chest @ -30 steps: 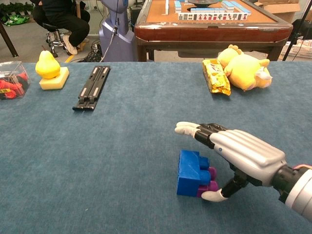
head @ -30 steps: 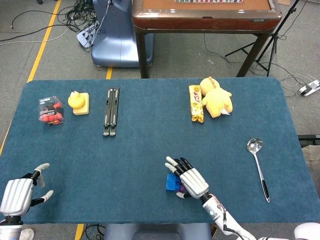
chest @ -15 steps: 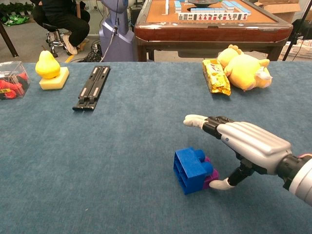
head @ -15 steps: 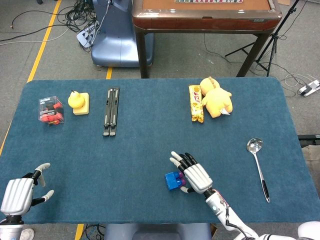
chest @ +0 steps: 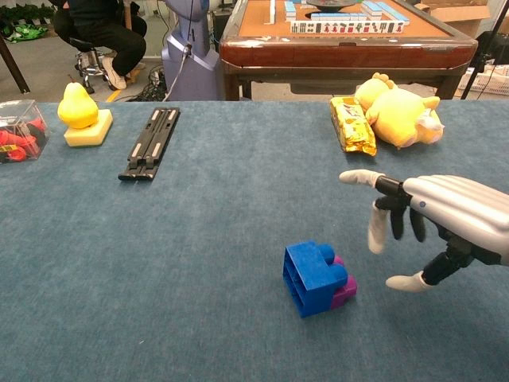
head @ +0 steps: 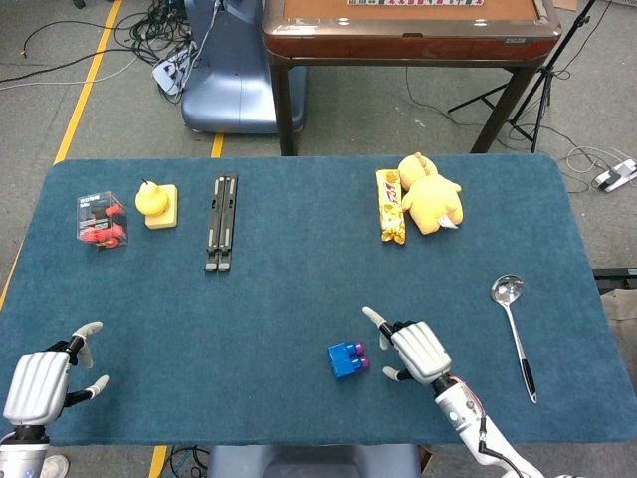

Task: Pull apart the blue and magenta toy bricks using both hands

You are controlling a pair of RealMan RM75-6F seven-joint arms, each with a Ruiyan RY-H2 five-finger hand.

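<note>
The blue brick [head: 344, 358] [chest: 312, 278] lies tipped on the blue cloth, still joined to the magenta brick [head: 362, 360] [chest: 343, 290] on its right side. My right hand [head: 419, 352] [chest: 433, 227] hovers just right of the pair, apart from it, fingers spread and partly curled, holding nothing. My left hand [head: 42, 380] hovers at the table's near left corner, far from the bricks, with its fingers apart and empty; the chest view does not show it.
At the back lie a black folding stand [head: 221, 221] [chest: 149, 143], a yellow pear on a block [head: 156, 204] [chest: 82, 114], a clear box of red pieces [head: 101, 220] [chest: 17, 130], a snack bar [head: 390, 205] [chest: 351, 123] and a yellow plush toy [head: 430, 195] [chest: 401, 107]. A spoon [head: 514, 321] lies at right.
My right hand let the bricks go and drew back to the right. The joined bricks were tipped over and now lie still. The left hand has barely moved.
</note>
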